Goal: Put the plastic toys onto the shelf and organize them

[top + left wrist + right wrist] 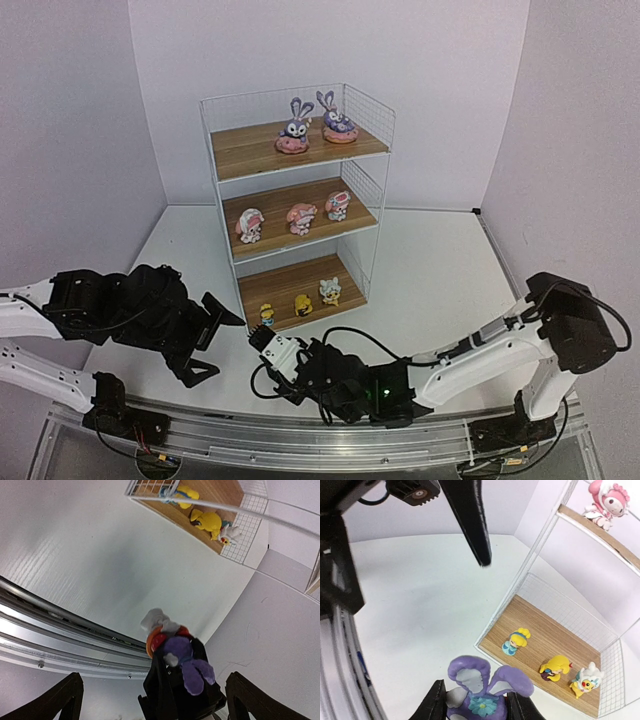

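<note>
The shelf [245, 150] stands at the back of the table. Two purple bunnies [295, 127] sit on its top board, three pink-and-white hatted figures [301, 217] on the middle board, and three small yellow/white figures [302, 302] on the bottom board. My right gripper [272, 346] is low in front of the shelf, shut on the third purple bunny [480, 685], which also shows in the left wrist view [187, 662]. My left gripper [213, 343] is open and empty, just left of the right gripper and pointing at it.
The bottom shelf board [545, 630] with its small figures lies just ahead of the held bunny. A metal rail [60, 630] runs along the table's near edge. White walls enclose the table.
</note>
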`<move>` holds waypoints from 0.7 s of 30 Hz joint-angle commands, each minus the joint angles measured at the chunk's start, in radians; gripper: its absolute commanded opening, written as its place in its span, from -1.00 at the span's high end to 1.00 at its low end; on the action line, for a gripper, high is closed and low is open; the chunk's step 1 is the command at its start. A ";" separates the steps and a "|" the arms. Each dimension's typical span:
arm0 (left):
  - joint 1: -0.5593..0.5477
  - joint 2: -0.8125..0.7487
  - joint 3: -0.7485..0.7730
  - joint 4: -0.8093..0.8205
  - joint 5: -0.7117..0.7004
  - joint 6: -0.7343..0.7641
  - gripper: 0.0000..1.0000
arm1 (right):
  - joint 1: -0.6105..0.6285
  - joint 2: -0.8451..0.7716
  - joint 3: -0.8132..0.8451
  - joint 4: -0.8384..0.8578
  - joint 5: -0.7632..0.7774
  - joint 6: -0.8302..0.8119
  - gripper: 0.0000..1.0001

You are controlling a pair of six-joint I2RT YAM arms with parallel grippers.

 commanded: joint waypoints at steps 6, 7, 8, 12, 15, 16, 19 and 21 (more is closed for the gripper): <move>-0.002 -0.064 0.098 -0.043 -0.383 0.268 -0.99 | -0.079 -0.439 -0.124 -0.123 -0.332 0.354 1.00; -0.002 -0.045 0.112 -0.046 -0.407 0.327 -0.99 | -0.106 -0.468 -0.102 -0.185 -0.394 0.390 1.00; -0.002 -0.017 0.135 -0.067 -0.432 0.391 -0.99 | -0.132 -0.487 -0.066 -0.250 -0.454 0.419 1.00; -0.002 0.141 0.261 -0.328 -0.543 0.454 -0.99 | -0.200 -0.503 0.101 -0.465 -0.602 0.464 1.00; -0.003 0.247 0.317 -0.465 -0.592 0.423 -0.99 | -0.224 -0.500 0.226 -0.532 -0.622 0.441 1.00; -0.002 0.264 0.321 -0.476 -0.600 0.426 -0.99 | -0.231 -0.493 0.273 -0.547 -0.624 0.429 1.00; -0.003 0.264 0.295 -0.441 -0.607 0.455 -0.99 | -0.243 -0.444 0.447 -0.647 -0.615 0.373 1.00; 0.000 0.233 0.248 -0.401 -0.606 0.472 -0.99 | -0.247 -0.400 0.547 -0.678 -0.585 0.336 1.00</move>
